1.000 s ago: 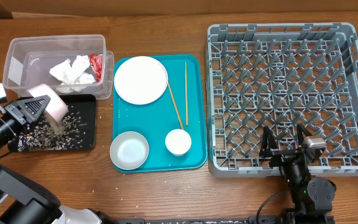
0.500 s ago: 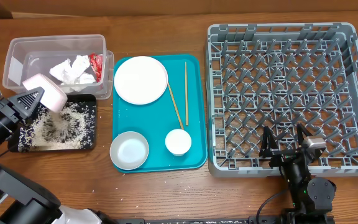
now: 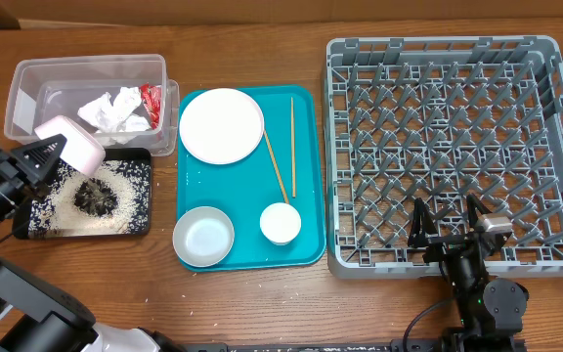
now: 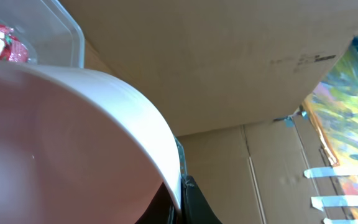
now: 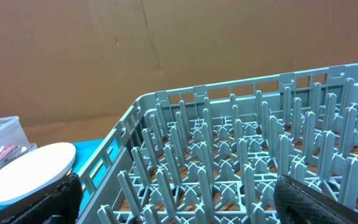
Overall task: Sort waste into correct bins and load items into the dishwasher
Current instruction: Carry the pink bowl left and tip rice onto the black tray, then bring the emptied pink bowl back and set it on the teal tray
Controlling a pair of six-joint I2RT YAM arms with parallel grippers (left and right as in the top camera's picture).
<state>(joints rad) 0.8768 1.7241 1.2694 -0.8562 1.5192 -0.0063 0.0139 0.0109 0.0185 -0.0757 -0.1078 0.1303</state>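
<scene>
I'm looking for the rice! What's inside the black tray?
The black tray holds white rice grains around a dark patch. The tipped pink bowl hides its upper left corner.

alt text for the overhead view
The left end effector holds a pale pink bowl tipped over a black tray strewn with rice. Alongside: a clear tub holding a napkin, a teal tray of dishes, and a grey dish rack, the right end effector open at its edge.
</scene>
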